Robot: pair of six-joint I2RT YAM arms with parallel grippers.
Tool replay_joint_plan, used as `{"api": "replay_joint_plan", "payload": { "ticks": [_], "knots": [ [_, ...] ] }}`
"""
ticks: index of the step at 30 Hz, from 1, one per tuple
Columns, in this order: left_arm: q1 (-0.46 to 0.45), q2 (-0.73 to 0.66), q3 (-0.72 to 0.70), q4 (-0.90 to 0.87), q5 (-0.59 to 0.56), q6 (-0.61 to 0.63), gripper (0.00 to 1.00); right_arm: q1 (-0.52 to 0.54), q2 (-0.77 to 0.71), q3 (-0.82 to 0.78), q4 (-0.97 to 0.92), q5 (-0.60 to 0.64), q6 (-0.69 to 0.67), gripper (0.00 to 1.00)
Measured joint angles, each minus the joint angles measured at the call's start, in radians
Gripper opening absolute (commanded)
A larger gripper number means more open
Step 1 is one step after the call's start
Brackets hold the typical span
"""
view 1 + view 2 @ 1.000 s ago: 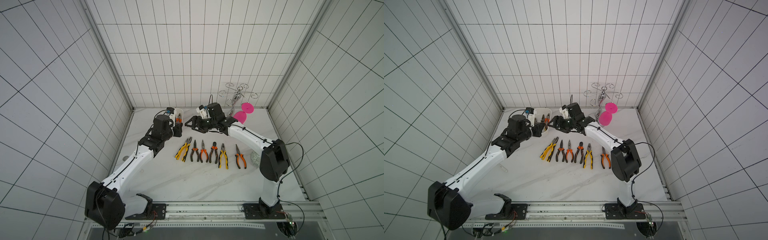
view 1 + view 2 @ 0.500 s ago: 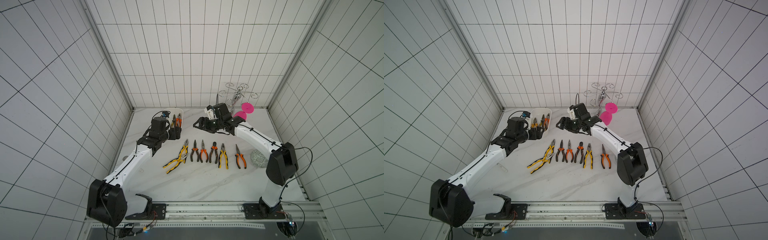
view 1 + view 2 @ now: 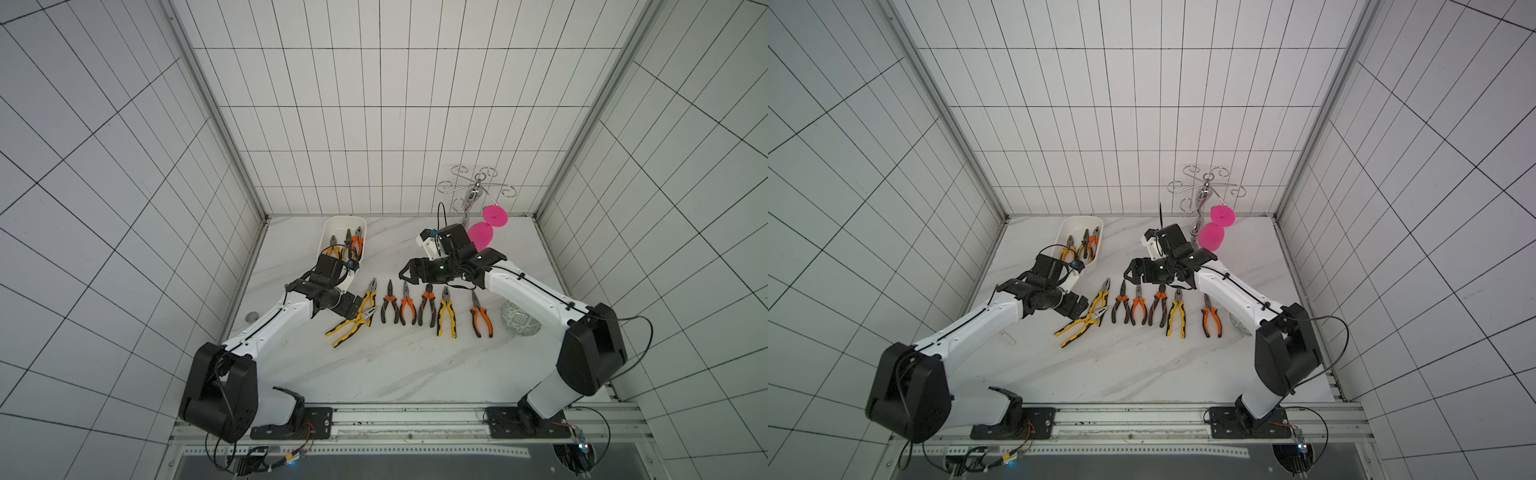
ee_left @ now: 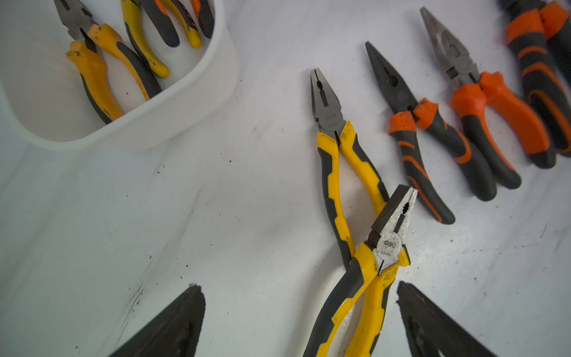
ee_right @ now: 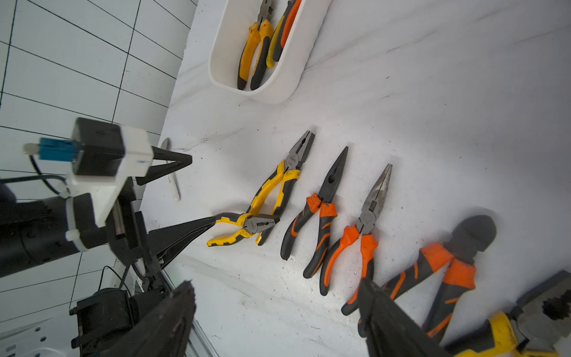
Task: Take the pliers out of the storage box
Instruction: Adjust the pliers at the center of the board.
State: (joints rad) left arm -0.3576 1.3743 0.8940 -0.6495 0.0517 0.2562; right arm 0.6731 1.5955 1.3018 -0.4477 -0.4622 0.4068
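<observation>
The left claw (image 4: 299, 289) stands wide open and grasps nothing. It is low over the slanted yellow pliers (image 4: 370, 278), which lie free on the counter (image 3: 395, 365) with their steel nose resting across one handle of the neighbouring yellow pliers (image 4: 336, 154). The right claw (image 5: 276, 286) is also spread open and empty, above the row (image 3: 427, 303) of laid-out tools. As I judge it, the step in hand is to grasp this pair again, not yet to reach to the storage box (image 3: 336, 226), which stands at the far left of the counter, close to the back wall. To do it well, the left claw should first come straight down, so that its fingers do not catch the neighbouring handles. Only later should it come down into the box from above and close across one pair near the joint. The pairs there lie close side by side, so the outer one is the safer choice, and a slow lift should not drag the low wall. The next pair is better laid beside the row, not over another. By count: seven pliers on the counter, six in the row and one slanted; three more (image 3: 348, 241) in the box; ten in all; one box; two claws.
</observation>
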Motion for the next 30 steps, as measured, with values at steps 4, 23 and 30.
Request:
{"api": "replay_joint_plan", "payload": {
  "ticks": [4, 23, 30],
  "knots": [
    [-0.071, 0.056, -0.005, -0.031, -0.034, 0.064, 0.96, -0.008, -0.031, -0.037, -0.006, 0.0, -0.029, 0.85],
    [-0.209, 0.232, -0.003, -0.069, -0.222, 0.079, 0.54, -0.039, -0.069, -0.073, -0.018, 0.005, -0.04, 0.85],
    [-0.215, 0.209, -0.018, -0.083, -0.201, 0.069, 0.3, -0.039, -0.069, -0.073, -0.017, 0.007, -0.036, 0.85]
  ]
}}
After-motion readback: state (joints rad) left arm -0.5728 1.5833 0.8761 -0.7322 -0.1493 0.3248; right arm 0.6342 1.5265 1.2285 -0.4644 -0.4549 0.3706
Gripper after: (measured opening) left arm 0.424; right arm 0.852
